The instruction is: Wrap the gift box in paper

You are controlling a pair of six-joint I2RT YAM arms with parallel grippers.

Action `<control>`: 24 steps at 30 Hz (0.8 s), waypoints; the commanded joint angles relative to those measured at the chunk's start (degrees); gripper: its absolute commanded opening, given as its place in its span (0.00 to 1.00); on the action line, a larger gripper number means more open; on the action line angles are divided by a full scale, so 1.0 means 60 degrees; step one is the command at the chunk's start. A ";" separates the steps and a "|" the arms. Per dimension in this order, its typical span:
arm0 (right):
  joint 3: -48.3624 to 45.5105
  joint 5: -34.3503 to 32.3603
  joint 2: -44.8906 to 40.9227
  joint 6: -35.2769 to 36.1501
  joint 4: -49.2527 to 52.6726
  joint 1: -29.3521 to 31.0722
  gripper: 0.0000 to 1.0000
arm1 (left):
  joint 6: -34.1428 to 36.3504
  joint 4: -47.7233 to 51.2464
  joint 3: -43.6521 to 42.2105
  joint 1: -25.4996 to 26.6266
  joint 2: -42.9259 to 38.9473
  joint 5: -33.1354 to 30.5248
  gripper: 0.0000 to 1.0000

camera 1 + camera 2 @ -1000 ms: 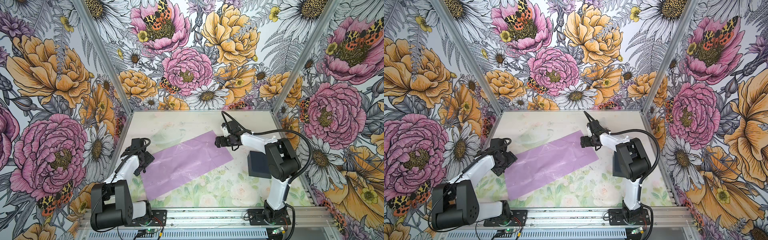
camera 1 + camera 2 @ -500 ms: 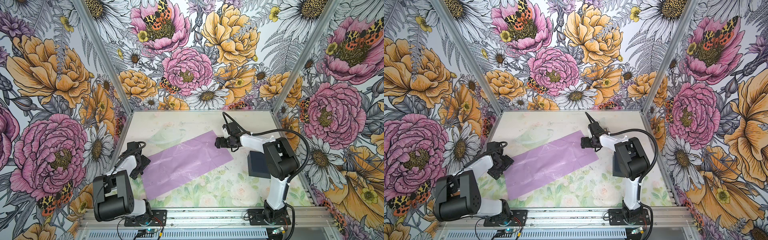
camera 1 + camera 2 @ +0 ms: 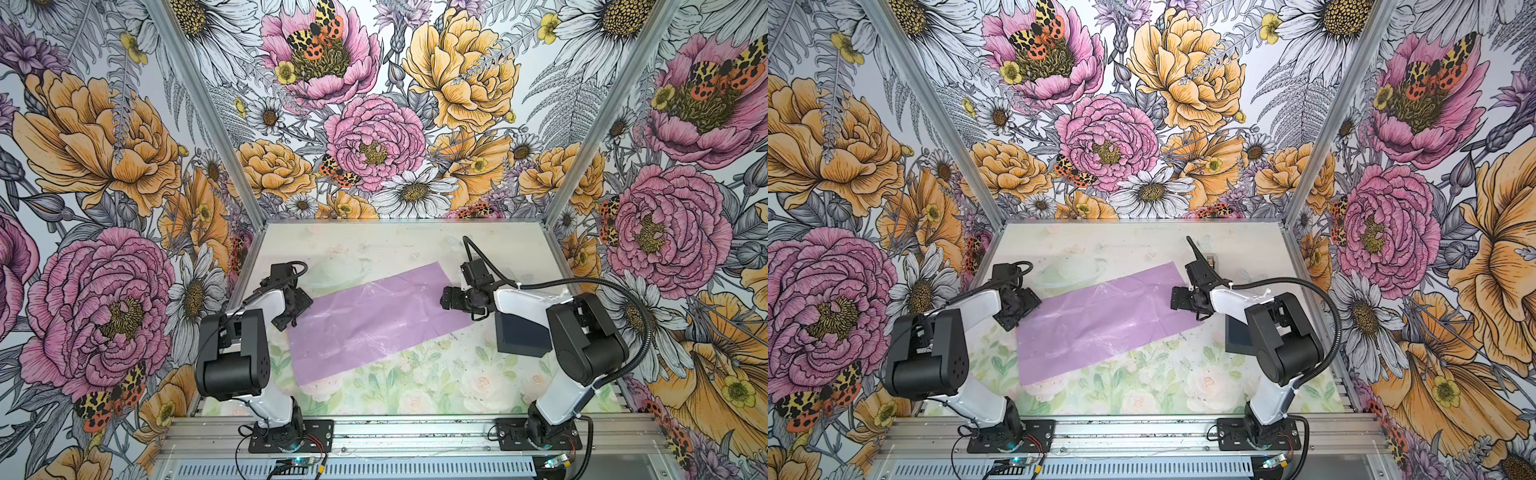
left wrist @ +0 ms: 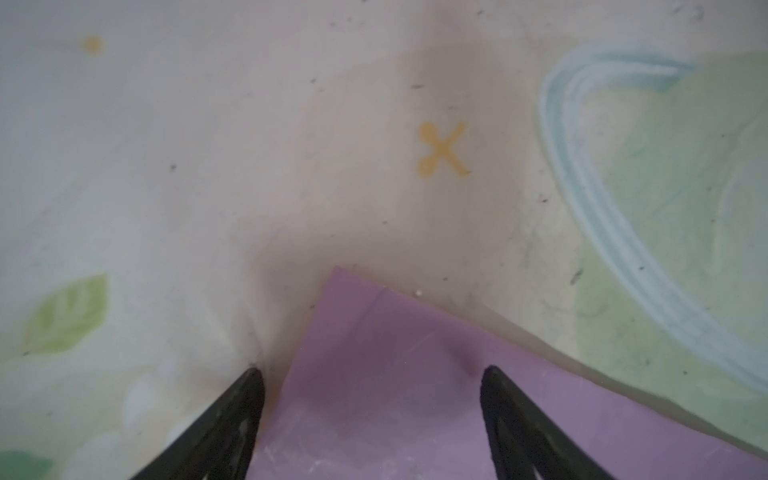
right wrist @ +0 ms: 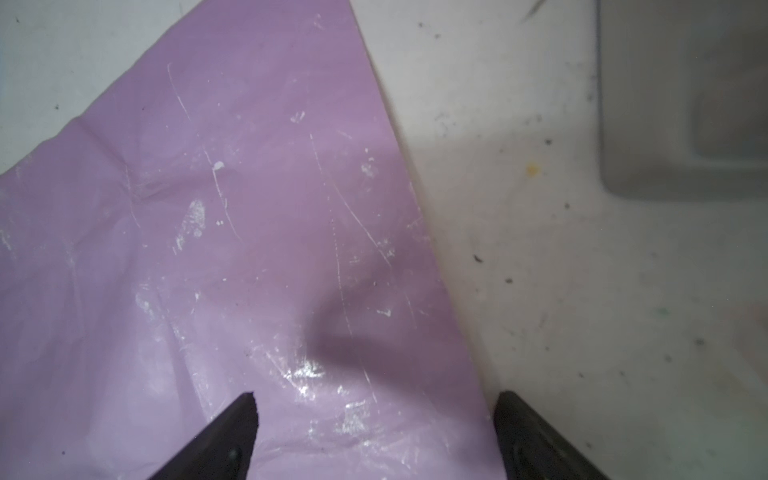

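The gift box (image 3: 519,338) sits on the table (image 3: 374,245) at the right, partly hidden under the right arm and just off the right end of the paper (image 3: 374,320). The paper lies flat, lilac face up, with its long axis running from near left to far right. The right pincer (image 5: 376,399), jaws apart, straddles the paper's right edge and is much the nearer to the box, which lies to its near right; the left pincer (image 4: 372,370), also spread, straddles the far-left corner, well apart from the box.
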State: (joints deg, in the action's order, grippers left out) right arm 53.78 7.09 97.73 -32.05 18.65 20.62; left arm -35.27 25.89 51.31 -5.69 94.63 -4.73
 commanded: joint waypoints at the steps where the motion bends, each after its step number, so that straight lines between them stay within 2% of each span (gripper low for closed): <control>1: -0.0573 -0.0218 -0.0554 -0.0876 0.0640 0.0008 0.91 | 0.0230 -0.0093 0.0540 0.0331 0.0883 0.1154 0.81; 7: -0.1097 -0.0109 -0.1885 -0.1424 0.0858 -0.0347 0.93 | 0.0636 0.0105 0.2120 0.0684 0.2046 0.1141 0.81; 12: -0.0686 -0.0190 -0.2446 -0.0798 0.2299 -0.0812 0.94 | 0.1183 0.0890 0.2791 0.0594 0.1706 0.0421 0.83; 18: -0.0747 0.0391 -0.2517 -0.0549 0.2705 -0.0844 0.93 | 0.1227 0.1120 0.1298 0.0151 -0.0598 0.0589 0.83; 24: -0.0746 0.0087 -0.1957 -0.0471 0.2663 -0.0538 0.93 | 0.0951 0.1105 -0.0143 0.0037 -0.2158 0.0872 0.84</control>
State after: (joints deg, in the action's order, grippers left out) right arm 48.64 8.25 84.20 -35.97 33.87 16.80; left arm -29.43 31.66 53.60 -5.39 84.05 -0.80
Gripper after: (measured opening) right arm 0.929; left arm 0.836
